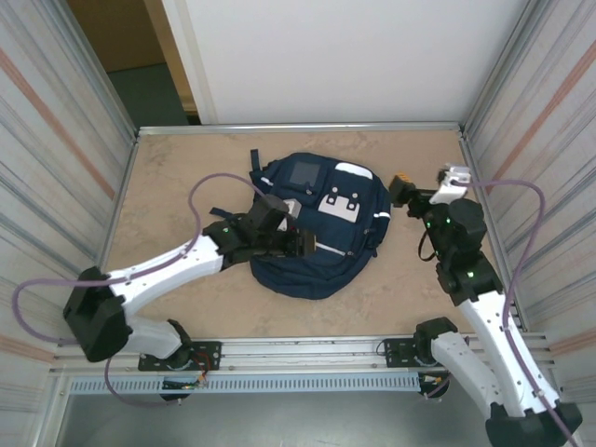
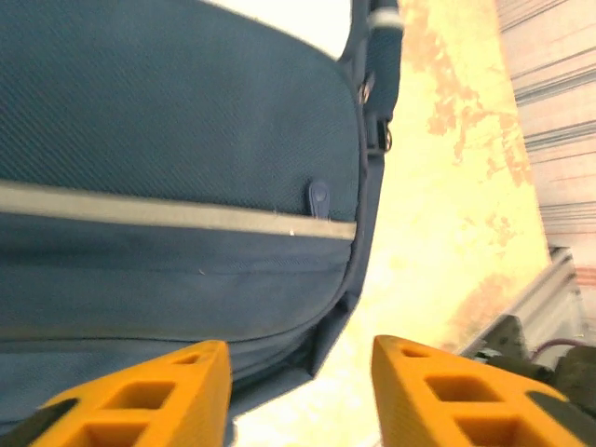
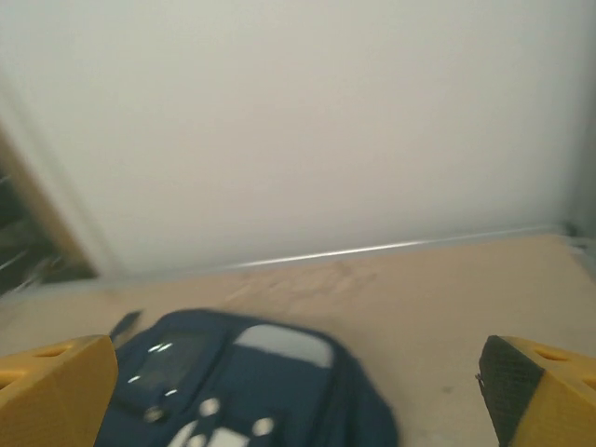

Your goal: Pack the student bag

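Note:
The navy student bag [image 1: 321, 228] lies flat in the middle of the table, its white buckle patch and square grey panel facing up. My left gripper [image 1: 300, 244] hovers over the bag's lower left part, open, its orange fingers [image 2: 158, 396] spread above the bag's blue fabric [image 2: 168, 158] and the grey stripe. Nothing lies between them. My right gripper [image 1: 408, 194] hangs just right of the bag's upper right corner, open and empty, with the bag [image 3: 242, 391] below and ahead of its fingertips [image 3: 56, 391].
Metal rails and ribbed side walls bound the tan table [image 1: 186, 177]. A white back wall [image 1: 345, 56] stands behind it. Purple cables loop from both arms. Bare table lies left of the bag and along the far edge.

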Controlling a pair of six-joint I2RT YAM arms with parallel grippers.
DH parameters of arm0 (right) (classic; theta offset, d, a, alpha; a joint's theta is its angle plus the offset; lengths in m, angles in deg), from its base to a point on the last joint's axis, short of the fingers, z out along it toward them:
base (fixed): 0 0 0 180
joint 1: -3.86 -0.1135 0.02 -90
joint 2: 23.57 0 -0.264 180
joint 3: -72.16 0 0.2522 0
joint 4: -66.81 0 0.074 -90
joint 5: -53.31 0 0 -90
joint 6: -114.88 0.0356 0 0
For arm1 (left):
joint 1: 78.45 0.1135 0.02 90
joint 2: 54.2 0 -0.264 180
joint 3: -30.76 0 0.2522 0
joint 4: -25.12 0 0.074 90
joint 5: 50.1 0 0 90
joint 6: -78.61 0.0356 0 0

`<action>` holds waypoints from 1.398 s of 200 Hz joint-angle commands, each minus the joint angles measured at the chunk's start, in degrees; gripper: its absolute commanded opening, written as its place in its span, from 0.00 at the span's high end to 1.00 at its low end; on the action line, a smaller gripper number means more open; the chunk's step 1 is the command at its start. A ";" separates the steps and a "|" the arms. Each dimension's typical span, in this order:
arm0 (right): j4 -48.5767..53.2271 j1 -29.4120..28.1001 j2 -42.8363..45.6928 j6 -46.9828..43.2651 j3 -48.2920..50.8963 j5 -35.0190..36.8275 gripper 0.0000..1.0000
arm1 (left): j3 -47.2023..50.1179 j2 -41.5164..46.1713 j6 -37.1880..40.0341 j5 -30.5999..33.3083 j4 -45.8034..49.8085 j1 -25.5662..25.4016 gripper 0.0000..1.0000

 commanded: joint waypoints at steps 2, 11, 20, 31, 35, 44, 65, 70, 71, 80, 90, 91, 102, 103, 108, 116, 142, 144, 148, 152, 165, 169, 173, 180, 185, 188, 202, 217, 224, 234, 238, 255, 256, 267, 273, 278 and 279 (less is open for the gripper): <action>1.48 4.83 1.86 2.82 4.46 2.40 0.01 | -0.01 10.68 17.25 17.35 2.98 0.58 0.40; 1.31 6.61 2.89 1.86 6.12 -1.64 0.01 | 1.00 13.72 20.91 23.47 3.44 1.29 0.37; 0.97 8.13 3.70 1.29 7.54 -5.25 0.01 | 1.80 16.53 22.92 26.19 4.96 2.64 0.36; -0.50 9.31 4.34 1.02 9.77 -7.06 0.01 | 4.20 19.97 27.34 24.20 4.08 5.06 0.03; -0.99 9.62 4.43 0.91 10.59 -6.96 0.01 | 5.40 21.16 28.67 23.70 3.49 5.85 0.01; -2.04 10.19 4.41 -0.01 12.06 -6.60 0.01 | 8.35 23.54 30.28 24.69 1.67 7.55 0.01; -8.03 10.86 4.48 -4.57 17.17 -7.55 0.01 | 17.58 25.89 32.14 26.85 -5.34 12.04 0.01; -11.41 10.82 4.84 -6.15 19.71 -8.45 0.01 | 19.22 25.77 32.02 26.80 -6.83 13.13 0.01; -12.13 10.81 4.95 -6.37 20.22 -8.58 0.01 | 19.73 25.74 32.02 26.83 -7.19 13.34 0.01; -17.44 10.84 5.72 -7.31 24.57 -7.96 0.01 | 22.39 25.30 31.86 28.40 -9.46 15.25 0.01; -18.89 11.05 5.68 -7.07 27.14 -5.81 0.01 | 25.82 24.86 32.48 31.83 -13.33 16.78 0.01; -18.86 11.05 5.63 -7.09 27.27 -5.58 0.01 | 26.29 24.85 32.65 31.99 -13.74 16.92 0.01; -18.87 11.51 4.33 -7.92 28.61 -5.51 0.01 | 30.26 24.84 36.11 33.95 -19.66 18.71 0.01; -18.98 11.55 4.21 -8.09 28.71 -5.61 0.01 | 30.79 24.83 36.62 33.97 -20.33 18.81 0.01; -20.30 11.87 3.40 -8.85 29.54 -5.73 0.01 | 32.59 24.87 39.40 33.75 -23.29 19.60 0.01; -22.66 12.05 1.50 -9.21 30.75 -5.52 0.01 | 33.68 24.80 41.80 34.83 -25.62 20.50 0.01; -31.54 13.77 -7.22 -10.85 32.63 -6.37 0.01 | 36.58 21.76 53.95 36.33 -36.66 24.81 0.01; -32.75 13.98 -8.05 -10.88 32.82 -6.84 0.01 | 36.99 21.41 54.69 35.89 -37.86 25.42 0.01; -34.93 14.48 -9.77 -10.88 33.01 -7.94 0.01 | 37.82 20.70 55.83 34.68 -39.77 26.82 0.01; -36.71 14.93 -11.69 -10.86 32.96 -9.19 0.00 | 38.23 19.94 56.27 33.22 -41.17 28.35 0.01; -41.15 15.15 -18.55 -11.29 32.05 -10.70 0.01 | 38.75 17.25 53.90 27.21 -42.88 33.98 0.01; -42.75 15.18 -21.25 -11.33 31.91 -10.76 0.01 | 38.44 16.51 52.76 24.80 -42.62 35.78 0.01; -44.63 15.15 -23.50 -11.40 31.77 -10.69 0.01 | 38.11 15.55 51.50 22.65 -42.32 37.41 0.01; -48.39 15.18 -27.20 -12.18 31.51 -10.30 0.01 | 37.92 13.97 49.81 18.91 -43.01 40.08 0.01; -49.98 15.34 -29.02 -13.08 30.96 -10.53 0.01 | 38.15 12.73 48.72 16.50 -44.63 41.77 0.01; -50.77 15.66 -30.14 -13.45 30.40 -10.76 0.01 | 38.44 12.05 48.43 15.38 -45.94 42.63 0.01; -50.12 19.00 -35.15 -9.70 26.73 -15.80 0.01 | 39.58 8.37 47.01 12.00 -52.10 45.74 0.01; -54.01 19.41 -41.85 -8.99 25.17 -17.61 0.01 | 38.05 5.60 46.69 7.69 -53.07 48.54 0.01; -57.39 18.95 -45.58 -9.27 24.88 -16.95 0.01 | 37.71 4.41 45.33 5.37 -54.41 50.05 0.01; -62.48 18.36 -50.71 -9.61 24.40 -16.29 0.01 | 37.16 3.17 42.14 3.80 -55.48 52.38 0.01; -61.56 18.20 -50.94 -10.00 23.85 -17.01 0.01 | 37.51 2.60 41.00 3.33 -57.26 53.28 0.01; -51.89 17.44 -49.92 -9.94 19.76 -13.82 0.01 | 39.37 0.51 37.89 3.82 -63.72 55.14 0.01; -52.14 17.42 -50.16 -9.93 19.58 -13.82 0.01 | 39.43 0.32 37.73 3.96 -63.94 55.13 0.01; -48.84 16.48 -49.26 -10.32 18.84 -11.75 0.01 | 39.72 -2.03 36.78 4.50 -66.76 55.21 0.01; -48.49 16.18 -49.29 -10.43 18.68 -11.23 0.01 | 39.65 -3.67 37.28 3.26 -68.64 55.16 0.01; -50.21 16.22 -50.01 -10.47 19.06 -11.27 0.01 | 39.13 -4.42 37.90 2.84 -68.69 54.86 0.01; -50.38 16.23 -50.03 -10.51 19.10 -11.26 0.01 | 38.92 -4.47 38.00 2.81 -68.35 54.82 0.01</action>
